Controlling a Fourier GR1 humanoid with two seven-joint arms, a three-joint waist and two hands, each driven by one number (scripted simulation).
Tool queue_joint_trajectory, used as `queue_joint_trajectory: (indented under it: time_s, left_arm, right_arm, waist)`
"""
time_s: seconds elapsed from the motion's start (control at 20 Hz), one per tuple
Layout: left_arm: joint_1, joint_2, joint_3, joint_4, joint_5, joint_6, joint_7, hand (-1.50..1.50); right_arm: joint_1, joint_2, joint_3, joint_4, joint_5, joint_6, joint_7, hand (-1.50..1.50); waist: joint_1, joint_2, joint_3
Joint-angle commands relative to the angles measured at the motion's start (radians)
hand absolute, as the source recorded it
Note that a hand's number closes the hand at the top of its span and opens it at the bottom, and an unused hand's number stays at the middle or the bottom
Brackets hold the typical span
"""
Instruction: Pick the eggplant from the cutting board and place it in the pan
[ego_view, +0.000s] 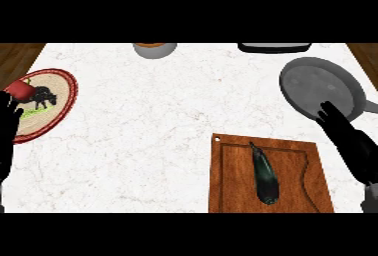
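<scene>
Eggplant, dark green-black and slender (263, 175), lies lengthwise on the brown wooden cutting board (295, 150), whose lower edge is cut off. White marble counter (170, 110) spans the view. Left black hand (9, 127) rests open at the left edge, partly cropped. Right black hand (353, 142) is open, empty, fingertips overlapping the round grey pan (317, 85).
</scene>
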Motion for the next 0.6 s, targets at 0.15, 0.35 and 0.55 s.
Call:
queue_joint_trajectory:
  time_s: [0.15, 0.35, 0.55]
  left_arm:
    - [-0.038, -0.117, -0.19, -0.082, 0.052, -0.143, 0.045, 0.0]
    - [-0.067, -0.201, -0.283, -0.071, 0.106, -0.211, 0.078, 0.0]
    - [-0.081, -0.265, -0.335, -0.027, 0.095, -0.228, 0.082, 0.0]
  right_arm:
    - [-0.232, 0.014, 0.211, -0.069, 0.153, 0.086, 0.02, 1.5]
    - [-0.379, -0.178, 0.292, -0.12, 0.487, 0.081, -0.037, 1.5]
    - [-0.409, 0.047, 0.321, 0.037, 0.545, -0.073, -0.201, -1.5]
  waist:
    - [0.053, 0.043, -0.016]
    - [0.043, 0.046, -0.026]
    - [0.026, 0.045, -0.013]
